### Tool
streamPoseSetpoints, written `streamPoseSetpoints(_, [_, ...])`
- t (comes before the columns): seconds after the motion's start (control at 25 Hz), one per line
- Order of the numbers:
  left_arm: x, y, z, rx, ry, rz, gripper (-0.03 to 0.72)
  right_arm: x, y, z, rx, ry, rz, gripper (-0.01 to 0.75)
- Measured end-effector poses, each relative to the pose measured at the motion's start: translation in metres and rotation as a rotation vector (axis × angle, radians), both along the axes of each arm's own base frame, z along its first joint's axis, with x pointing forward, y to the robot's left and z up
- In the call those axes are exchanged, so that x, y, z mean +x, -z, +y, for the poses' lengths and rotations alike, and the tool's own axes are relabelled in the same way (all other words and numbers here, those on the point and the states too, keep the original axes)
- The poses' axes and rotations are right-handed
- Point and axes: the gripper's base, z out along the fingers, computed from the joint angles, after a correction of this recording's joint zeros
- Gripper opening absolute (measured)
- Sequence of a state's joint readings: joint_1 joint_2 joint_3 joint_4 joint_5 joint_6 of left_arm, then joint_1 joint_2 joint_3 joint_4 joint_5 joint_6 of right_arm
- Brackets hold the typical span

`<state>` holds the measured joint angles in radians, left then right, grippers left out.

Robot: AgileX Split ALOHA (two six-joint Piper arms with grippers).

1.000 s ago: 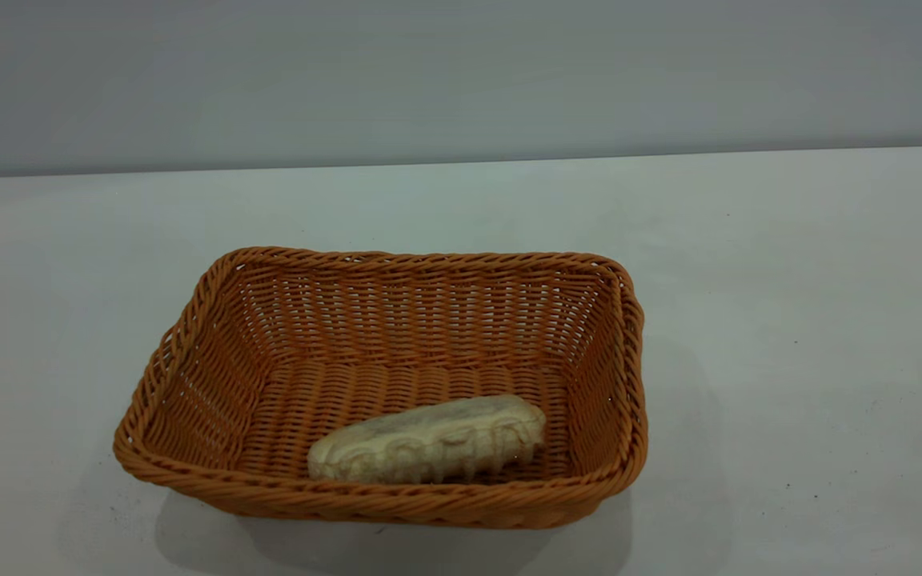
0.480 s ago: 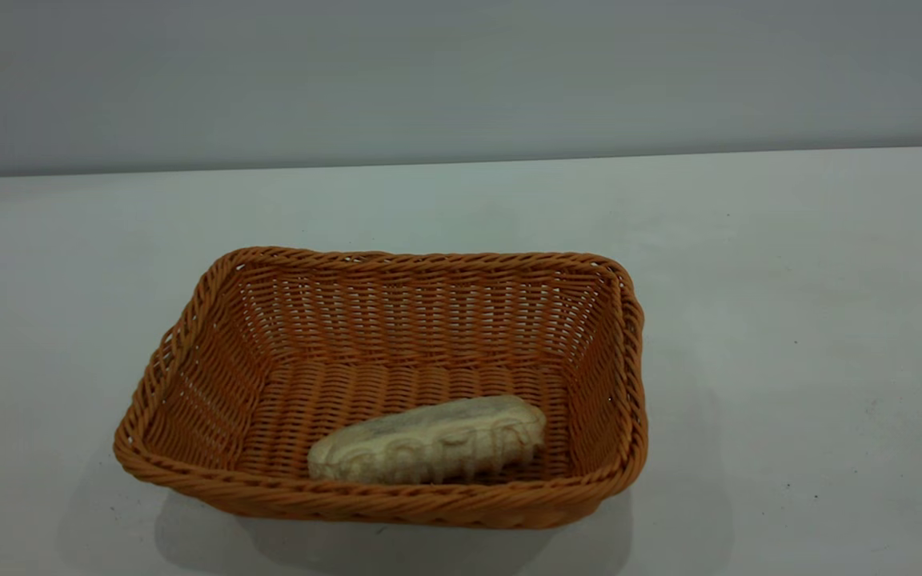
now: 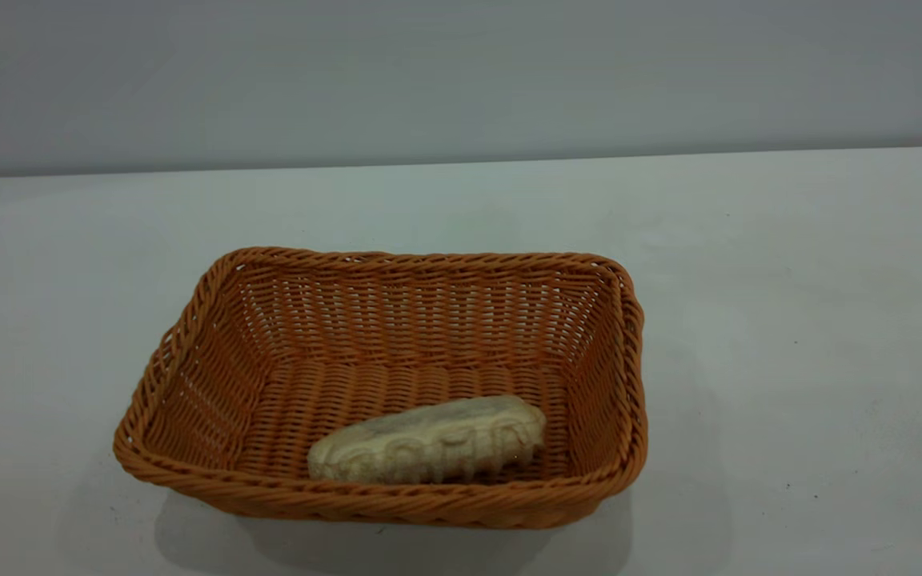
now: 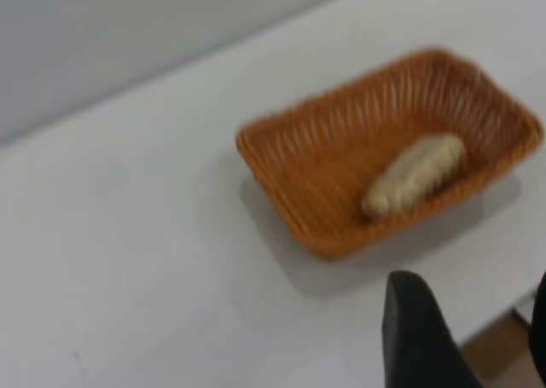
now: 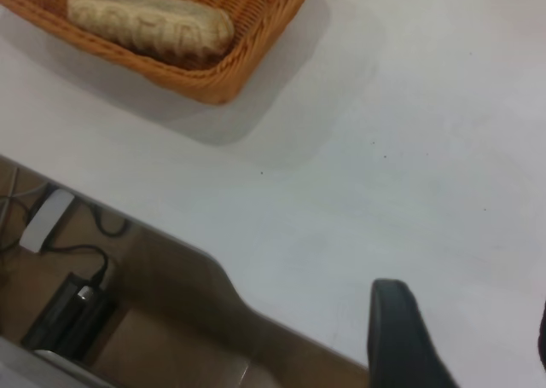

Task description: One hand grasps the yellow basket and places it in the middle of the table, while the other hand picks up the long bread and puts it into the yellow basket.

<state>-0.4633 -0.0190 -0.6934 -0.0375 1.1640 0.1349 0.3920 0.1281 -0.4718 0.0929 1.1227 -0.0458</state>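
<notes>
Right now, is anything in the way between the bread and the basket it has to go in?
No. The long bread already lies inside the yellow basket, near its front wall, so nothing stands between them. Both grippers are off to the sides, away from the basket.

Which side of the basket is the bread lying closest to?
The long bread lies against the wall of the yellow basket nearest the exterior camera, toward that view's right-hand corner. The far wall and the left end have bare weave before them.
</notes>
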Motion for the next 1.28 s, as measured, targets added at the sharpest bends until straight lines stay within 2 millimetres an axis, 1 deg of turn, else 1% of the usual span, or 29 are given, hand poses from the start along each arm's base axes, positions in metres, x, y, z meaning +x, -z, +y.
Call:
streamPoseSetpoints(0.08, [0.006,0.012,-0.004,0.013,0.011,0.042,0.395,0.0,0.0,0.0,0.0,0.0,0.0,0.367])
streamPoseSetpoints(0.16, [0.008,0.019,-0.007,0.013,0.031,0.068,0.395,0.0,0.0,0.0,0.0,0.0,0.0,0.367])
streamPoseSetpoints(0.36, [0.012,0.029,-0.012,0.036,0.063,0.09,0.395,0.0,0.0,0.0,0.0,0.0,0.0,0.367])
streamPoseSetpoints(0.6, [0.019,0.047,-0.015,0.093,0.082,0.145,0.395,0.0,0.0,0.0,0.0,0.0,0.0,0.367])
streamPoseSetpoints(1.0, [0.02,0.049,-0.016,0.103,0.088,0.139,0.395,0.0,0.0,0.0,-0.006,-0.002,-0.003,0.367])
streamPoseSetpoints(1.28, [0.022,0.049,-0.012,0.086,0.026,0.151,0.395,0.001,0.0,-0.002,-0.08,-0.048,-0.04,0.367])
